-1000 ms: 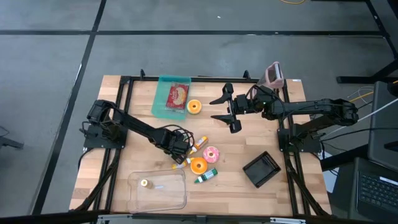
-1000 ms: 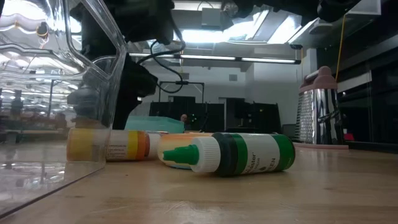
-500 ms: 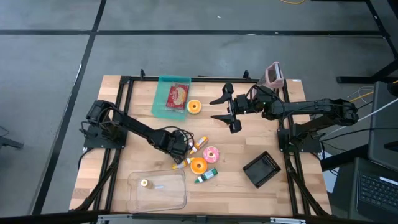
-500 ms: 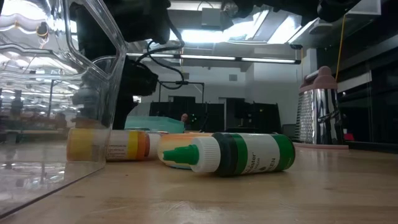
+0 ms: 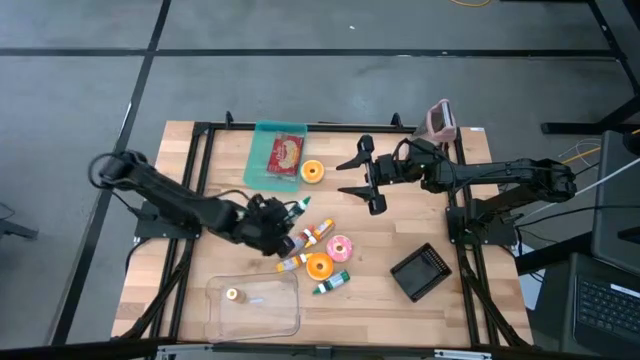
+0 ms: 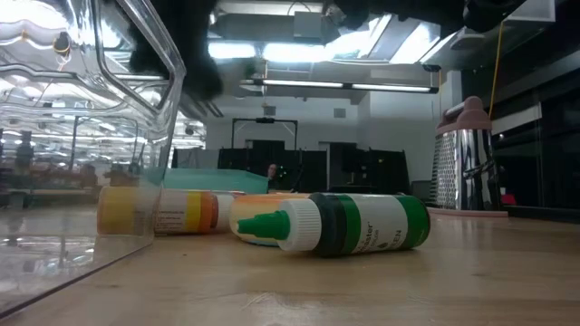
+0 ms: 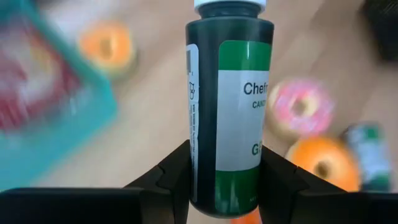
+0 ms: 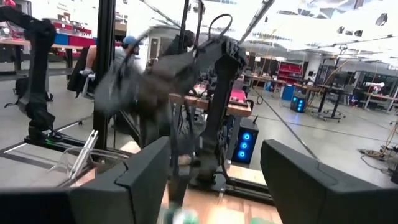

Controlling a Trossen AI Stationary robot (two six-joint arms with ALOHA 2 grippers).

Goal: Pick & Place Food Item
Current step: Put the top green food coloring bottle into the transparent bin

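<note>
My left gripper is above the table's middle, shut on a dark green bottle with a white cap and a green label. On the table below it lie a pink donut, an orange donut, a second green bottle and a yellow-orange bottle on their sides. My right gripper hangs open over the far middle of the table, with nothing between its fingers. My left gripper pinches the green bottle's body near its bottom end between its two fingers. The bottle stands across the fingers, its capped end pointing up and outward. It is lifted clear of the table, tilted.
A teal tray with a red packet and another orange donut lie at the far side. A clear tub stands at the near left, a black block at the near right, and a metal grater at the far right.
My left gripper has risen from the table beside the donuts and tipped up from pointing steeply down, its arm swinging toward the left edge. The green bottle has come up with it and hangs clear of the table.
</note>
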